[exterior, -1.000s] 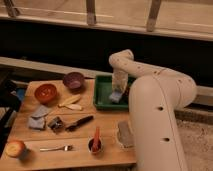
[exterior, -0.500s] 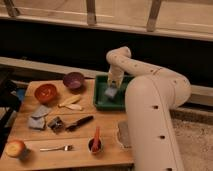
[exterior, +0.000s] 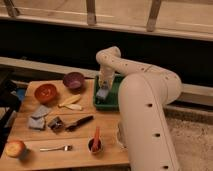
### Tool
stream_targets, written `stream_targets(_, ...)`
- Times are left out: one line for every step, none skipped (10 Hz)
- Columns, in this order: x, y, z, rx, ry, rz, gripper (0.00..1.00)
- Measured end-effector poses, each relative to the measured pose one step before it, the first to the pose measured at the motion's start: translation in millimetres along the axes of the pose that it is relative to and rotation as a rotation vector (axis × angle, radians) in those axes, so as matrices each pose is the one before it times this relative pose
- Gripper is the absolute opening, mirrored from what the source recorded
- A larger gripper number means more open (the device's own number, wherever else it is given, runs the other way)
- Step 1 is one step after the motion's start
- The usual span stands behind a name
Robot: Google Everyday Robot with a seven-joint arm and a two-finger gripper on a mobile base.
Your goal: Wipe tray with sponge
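Inside the green tray [exterior: 114, 103], the tool [exterior: 102, 93] presses a sponge [exterior: 102, 95].

Tray [exterior: 114, 103]: sitting at the table's [exterior: 75, 150] back right.
Gripper [exterior: 108, 84]: reaching down inside tray.
Sponge [exterior: 102, 94]: held in tray by gripper.
Bowl [exterior: 73, 80]: sitting left of tray.

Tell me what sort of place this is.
Likely a test kitchen or lab: a wooden table set with bowls, a fork and an apple, beside a window railing. The gripper is down in the green tray with a sponge.
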Motion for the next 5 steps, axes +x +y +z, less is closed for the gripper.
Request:
stream_targets(7.61, -5.85, 0.69, 0.00984, 0.00965, -0.00033, 0.19)
stream_targets(4.59, -14.20, 1.06, 0.01885, 0.00432, 0.00561, 0.19)
stream_targets(1.90, -19.42, 1.22, 0.01705, -0.00084, 0.00641, 0.19)
stream_targets(-2.26, -19.19, 0.66, 0.01063, -0.00765, 0.00901, 0.19)
stream_targets(-5.34, -14.58, 1.68, 0.01004, -0.01261, 0.00226, 0.19)
